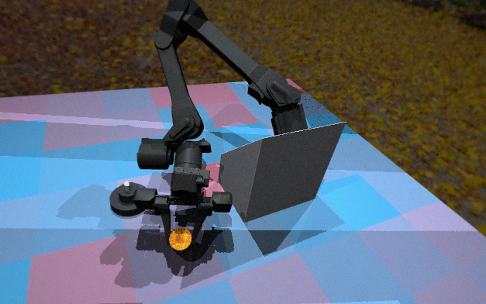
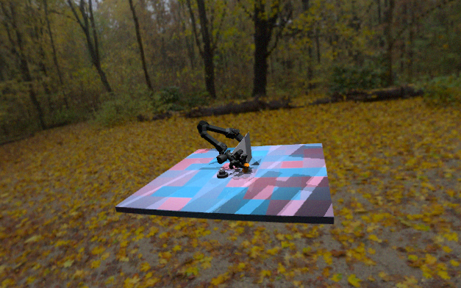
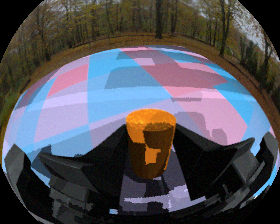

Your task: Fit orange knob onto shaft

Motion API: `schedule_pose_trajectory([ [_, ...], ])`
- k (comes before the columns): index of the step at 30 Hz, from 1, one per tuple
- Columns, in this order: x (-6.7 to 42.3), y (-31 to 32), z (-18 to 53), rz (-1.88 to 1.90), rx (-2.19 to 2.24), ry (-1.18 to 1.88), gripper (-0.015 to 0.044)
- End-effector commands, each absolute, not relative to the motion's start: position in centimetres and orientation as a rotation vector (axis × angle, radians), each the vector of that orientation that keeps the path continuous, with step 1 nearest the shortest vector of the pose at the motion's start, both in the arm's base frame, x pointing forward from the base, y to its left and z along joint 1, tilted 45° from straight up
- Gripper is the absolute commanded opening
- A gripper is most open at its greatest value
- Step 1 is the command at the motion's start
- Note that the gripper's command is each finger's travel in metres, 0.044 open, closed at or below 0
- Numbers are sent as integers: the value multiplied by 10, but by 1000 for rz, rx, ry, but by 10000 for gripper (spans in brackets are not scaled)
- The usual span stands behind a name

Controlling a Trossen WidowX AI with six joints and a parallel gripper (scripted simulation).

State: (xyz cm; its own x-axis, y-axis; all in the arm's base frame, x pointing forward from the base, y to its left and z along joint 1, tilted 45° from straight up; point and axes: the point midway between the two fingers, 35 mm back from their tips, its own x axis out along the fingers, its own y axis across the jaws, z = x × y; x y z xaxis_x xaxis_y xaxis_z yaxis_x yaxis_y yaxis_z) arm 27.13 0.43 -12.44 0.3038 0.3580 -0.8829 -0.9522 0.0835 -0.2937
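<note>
Now my gripper is clamped on the orange knob, one dark finger on each side of it, and the knob hangs above the patchwork table with its shadow spread beneath. From the wrist view the knob is a faceted, roughly cylindrical piece, upright between my fingers. Ahead of my fingertips and out to both sides the surface shows only flat blocks of blue, pink and grey, with the table edge well away. Just behind and to one side of my wrist stands the round black pedestal, near but not under the knob, with the short silver shaft rising from its middle. On the other side of my wrist a tall grey box stands close, and my arm's base sits behind it.
</note>
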Motion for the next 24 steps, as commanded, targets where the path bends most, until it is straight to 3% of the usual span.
schedule_pose_trajectory([
  [1,270,0,-123,1148,-1003,675,181],
  [16,268,-6,-117,1153,-995,663,181],
  [19,269,-4,-119,1154,-990,659,260],
  [24,269,-4,-119,1154,-990,659,260],
])
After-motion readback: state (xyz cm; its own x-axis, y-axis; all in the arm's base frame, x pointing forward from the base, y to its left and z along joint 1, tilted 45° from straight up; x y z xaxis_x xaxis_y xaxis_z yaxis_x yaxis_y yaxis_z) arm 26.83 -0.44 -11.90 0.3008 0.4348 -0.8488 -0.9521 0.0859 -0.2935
